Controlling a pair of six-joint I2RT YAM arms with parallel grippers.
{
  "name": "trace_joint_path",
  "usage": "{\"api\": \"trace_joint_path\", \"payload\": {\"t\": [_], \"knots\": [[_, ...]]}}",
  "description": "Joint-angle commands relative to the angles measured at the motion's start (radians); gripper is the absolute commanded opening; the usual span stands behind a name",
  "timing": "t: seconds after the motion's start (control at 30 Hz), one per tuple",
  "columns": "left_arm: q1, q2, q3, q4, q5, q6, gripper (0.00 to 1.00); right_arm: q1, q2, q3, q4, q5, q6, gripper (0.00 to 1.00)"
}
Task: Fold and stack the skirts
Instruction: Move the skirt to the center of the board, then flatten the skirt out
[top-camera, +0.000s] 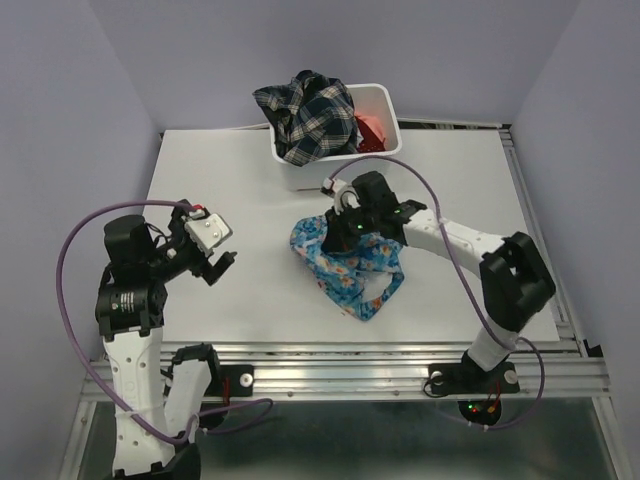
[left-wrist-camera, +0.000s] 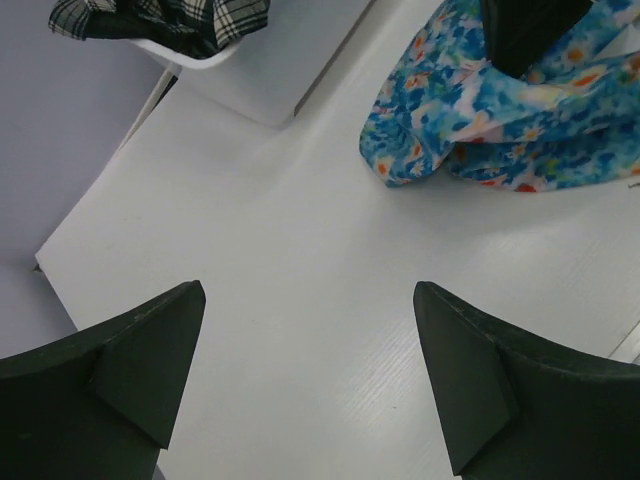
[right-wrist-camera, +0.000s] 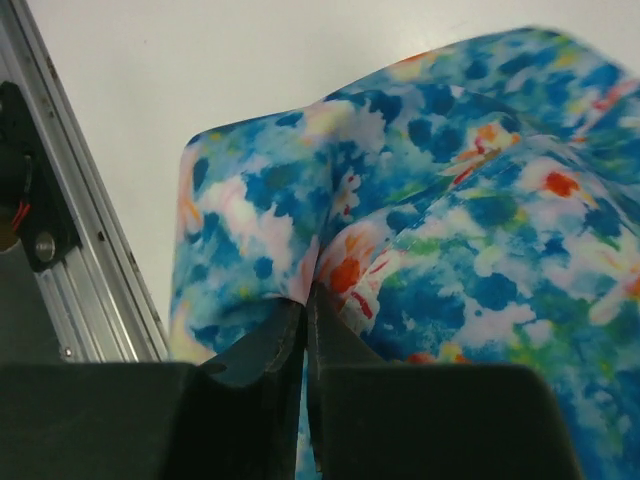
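The bright blue flowered skirt lay in a rumpled heap near the centre of the overhead frame, bunched on the white table with no clean fold to be seen in it. The right gripper had a ridge of the cloth pinched fast, its jaws drawn to a sliver with fabric caught between them, as its own wrist view made plain. From above, that arm reached in from the lower right to the heap's upper edge. The left gripper hung at centre left of the overhead frame, well apart from the skirt. Its fingers were spread wide around nothing, bare tabletop lay beneath, and the blue cloth sat off at the upper right of its camera.

At top centre stood a white basket. A dark plaid skirt spilled over its left rim, and a coral-red skirt showed at its right side.

By the look of things, the job was barely under way. One skirt was out of the basket but neither flattened nor folded, and no stack was visible on the table. At least two more waited in the basket. Spreading, folding and stacking all appeared to lie ahead, most likely starting with both arms pulling the blue skirt flat.
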Motion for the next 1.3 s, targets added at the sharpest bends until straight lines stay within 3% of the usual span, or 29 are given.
{"api": "trace_joint_path", "payload": {"t": [0.0, 0.03, 0.07, 0.17, 0.3, 0.4, 0.43, 0.47, 0.57, 0.67, 0.87, 1.27], "knots": [[0.002, -0.014, 0.001, -0.211, 0.029, 0.276, 0.97, 0.067, 0.111, 0.138, 0.135, 0.024, 0.097, 0.18], [0.001, 0.001, -0.006, -0.228, 0.029, 0.295, 0.97, 0.067, 0.138, 0.170, 0.125, 0.016, 0.115, 0.31], [-0.002, 0.012, -0.010, -0.243, 0.029, 0.315, 0.97, 0.067, 0.161, 0.204, 0.109, 0.017, 0.140, 0.54], [-0.028, 0.064, -0.029, -0.263, 0.004, 0.355, 0.96, 0.067, 0.188, 0.319, -0.010, 0.082, 0.103, 0.75], [-0.134, 0.103, -0.060, -0.187, -0.068, 0.347, 0.94, 0.015, 0.084, 0.298, -0.100, 0.131, 0.075, 0.82], [-0.321, 0.112, -0.111, -0.078, -0.141, 0.318, 0.94, -0.091, -0.018, 0.244, -0.191, 0.088, 0.077, 0.81], [-0.428, 0.129, -0.135, -0.051, -0.202, 0.304, 0.93, -0.141, -0.071, 0.193, -0.214, 0.067, 0.074, 0.77], [-0.429, 0.138, -0.147, -0.027, -0.236, 0.301, 0.92, -0.160, -0.100, 0.160, -0.234, 0.064, 0.071, 0.77], [-0.695, 0.198, -0.197, 0.078, -0.385, 0.296, 0.87, -0.200, -0.208, 0.013, -0.321, 0.054, 0.043, 0.69], [-0.862, 0.267, -0.247, 0.149, -0.457, 0.304, 0.81, -0.211, -0.268, -0.106, -0.371, 0.062, 0.019, 0.63], [-1.004, 0.391, -0.283, 0.263, -0.482, 0.293, 0.75, -0.220, -0.262, -0.188, -0.478, 0.209, -0.173, 0.60], [-1.090, 0.640, -0.260, 0.398, -0.524, 0.289, 0.61, -0.254, -0.095, -0.184, -0.507, 0.234, -0.192, 0.57]]}}
